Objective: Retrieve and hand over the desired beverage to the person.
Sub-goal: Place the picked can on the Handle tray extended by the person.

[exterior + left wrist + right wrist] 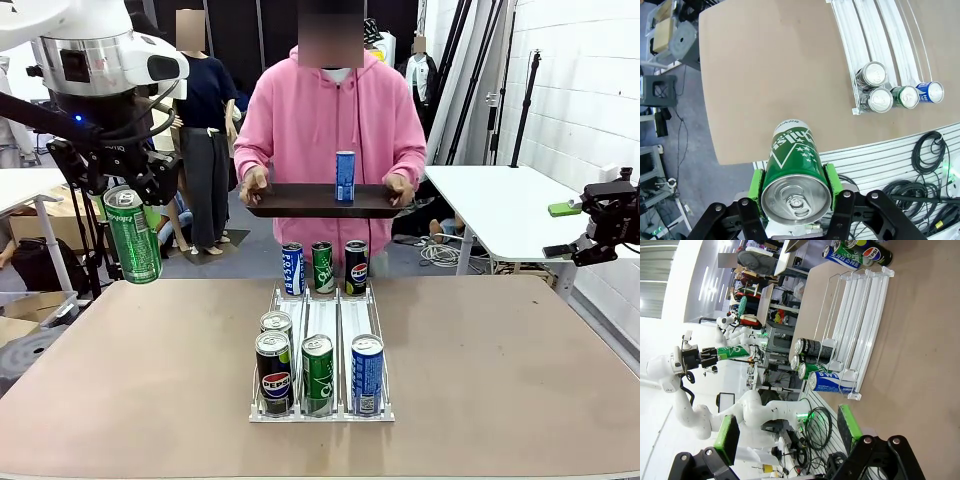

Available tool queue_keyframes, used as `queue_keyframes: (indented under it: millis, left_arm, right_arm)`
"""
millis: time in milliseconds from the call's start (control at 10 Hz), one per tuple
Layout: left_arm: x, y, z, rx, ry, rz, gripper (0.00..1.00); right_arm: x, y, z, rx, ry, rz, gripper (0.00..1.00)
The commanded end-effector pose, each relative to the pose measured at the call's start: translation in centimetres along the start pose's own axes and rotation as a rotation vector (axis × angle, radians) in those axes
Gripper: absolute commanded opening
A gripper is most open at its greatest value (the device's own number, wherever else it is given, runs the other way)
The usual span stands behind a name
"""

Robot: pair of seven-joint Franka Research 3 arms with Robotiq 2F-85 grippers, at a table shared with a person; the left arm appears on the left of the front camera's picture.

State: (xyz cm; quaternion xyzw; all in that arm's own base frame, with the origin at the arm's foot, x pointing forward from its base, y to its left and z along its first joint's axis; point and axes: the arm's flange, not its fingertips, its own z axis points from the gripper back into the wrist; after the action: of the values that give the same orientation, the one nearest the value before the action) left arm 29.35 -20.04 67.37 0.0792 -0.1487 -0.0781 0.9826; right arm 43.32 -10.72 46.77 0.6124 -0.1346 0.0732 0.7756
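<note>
My left gripper [135, 215] is shut on a green soda can [132, 235], held upright in the air above the table's far left corner. In the left wrist view the green can [792, 172] sits squeezed between the two green pads [756, 186], its silver top facing the camera. The person [335, 110] in a pink hoodie stands at the far side holding a dark tray [322, 202] with a blue can [345, 176] on it. My right gripper [582, 228] hangs open off the table's right side, nothing between its fingers [729, 440].
A white wire rack [322, 340] stands mid-table with cans at its near end: black Pepsi [273, 372], green [318, 372], blue [367, 372], and a fourth [276, 325] behind. Three more cans [323, 267] stand at its far end. A white side table [500, 200] stands at right.
</note>
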Motion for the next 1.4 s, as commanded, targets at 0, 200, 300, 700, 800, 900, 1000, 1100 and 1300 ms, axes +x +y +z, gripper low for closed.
queue_keyframes:
  millis: [0, 200, 300, 700, 800, 900, 1000, 1100, 1300]
  left_arm:
    - [0.1, 0.3, 0.6, -0.008, -0.003, -0.010, 0.00]
    - [0.1, 0.3, 0.6, -0.008, -0.003, -0.010, 0.00]
    - [0.1, 0.3, 0.6, -0.008, -0.003, -0.010, 0.00]
    - [0.1, 0.3, 0.6, -0.008, -0.003, -0.010, 0.00]
    - [0.1, 0.3, 0.6, -0.008, -0.003, -0.010, 0.00]
    - [0.1, 0.3, 0.6, -0.008, -0.003, -0.010, 0.00]
    - [0.0, 0.0, 0.0, 0.000, 0.000, 0.000, 0.00]
    - [0.0, -0.3, 0.0, -0.015, 0.004, -0.006, 0.00]
    - [0.3, -1.1, 0.2, -0.061, 0.004, -0.004, 0.00]
  right_arm:
    - [0.0, -0.1, -0.1, -0.003, -0.010, 0.002, 1.00]
    - [0.0, -0.1, -0.1, -0.003, -0.010, 0.002, 1.00]
    - [0.0, -0.1, -0.1, -0.003, -0.010, 0.002, 1.00]
    - [0.0, -0.1, -0.1, -0.003, -0.010, 0.002, 1.00]
    - [0.0, -0.1, -0.1, -0.003, -0.010, 0.002, 1.00]
    - [0.0, -0.1, -0.1, -0.003, -0.010, 0.002, 1.00]
    - [0.0, -0.1, -0.1, -0.003, -0.010, 0.002, 1.00]
    - [0.0, -0.1, -0.1, -0.003, -0.010, 0.002, 1.00]
    - [0.0, -0.1, -0.1, -0.003, -0.010, 0.002, 1.00]
